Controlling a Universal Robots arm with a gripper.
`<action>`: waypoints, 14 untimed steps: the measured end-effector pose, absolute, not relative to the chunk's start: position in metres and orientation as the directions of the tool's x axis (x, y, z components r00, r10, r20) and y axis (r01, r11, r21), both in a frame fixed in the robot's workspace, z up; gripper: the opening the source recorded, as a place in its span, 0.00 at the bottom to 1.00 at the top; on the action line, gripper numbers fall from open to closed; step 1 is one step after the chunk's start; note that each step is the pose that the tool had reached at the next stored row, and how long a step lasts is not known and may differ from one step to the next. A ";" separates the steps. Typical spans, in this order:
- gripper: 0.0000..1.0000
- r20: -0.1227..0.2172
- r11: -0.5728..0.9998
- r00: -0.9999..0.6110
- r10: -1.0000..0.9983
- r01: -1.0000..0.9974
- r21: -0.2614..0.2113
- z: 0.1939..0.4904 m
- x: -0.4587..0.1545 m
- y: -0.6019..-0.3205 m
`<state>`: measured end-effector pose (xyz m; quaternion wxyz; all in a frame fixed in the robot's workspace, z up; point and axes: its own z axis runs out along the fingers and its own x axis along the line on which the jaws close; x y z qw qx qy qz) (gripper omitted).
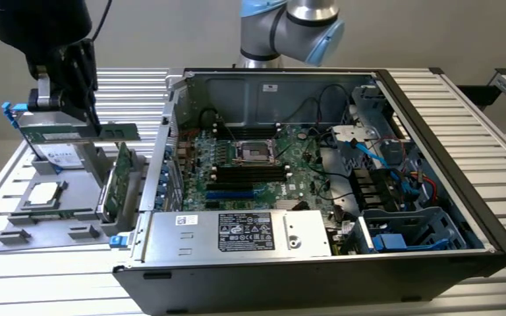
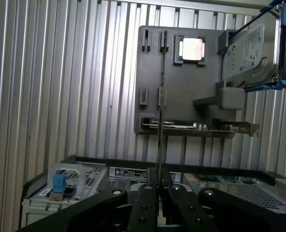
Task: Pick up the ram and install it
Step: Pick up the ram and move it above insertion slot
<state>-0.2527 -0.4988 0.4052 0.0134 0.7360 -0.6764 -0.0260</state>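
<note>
Claw [image 1: 82,124] clamped on the ram [image 1: 112,132] above the grey tray [image 1: 24,235], stick on edge, long axis level, running across the exterior view's left to right.

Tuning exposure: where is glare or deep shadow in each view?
Exterior view: gripper near-black, table slats washed bright, case shaded inside. Wrist view: processor glares white; ram is a thin dark line across the grey tray.

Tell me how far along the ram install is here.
Done: the long dark-green ram stick is lifted off the grey parts tray. In hand: the black gripper is shut on it. Left: seating it in the green motherboard inside the open black computer case.
</note>
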 end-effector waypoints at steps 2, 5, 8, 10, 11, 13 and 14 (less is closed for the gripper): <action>0.14 -0.020 -0.085 0.084 -0.996 -0.995 0.055 0.407 -0.247 -0.498; 0.14 -0.020 -0.085 0.084 -0.996 -0.995 0.055 0.410 -0.237 -0.496; 0.14 -0.020 -0.085 0.084 -0.996 -0.995 0.055 0.411 -0.229 -0.494; 0.14 -0.020 -0.085 0.084 -0.996 -0.995 0.055 0.412 -0.223 -0.493; 0.14 -0.020 -0.085 0.084 -0.996 -0.995 0.055 0.412 -0.220 -0.492; 0.14 -0.020 -0.085 0.084 -0.996 -0.995 0.055 0.412 -0.217 -0.489; 0.14 -0.020 -0.085 0.084 -0.996 -0.995 0.055 0.412 -0.215 -0.488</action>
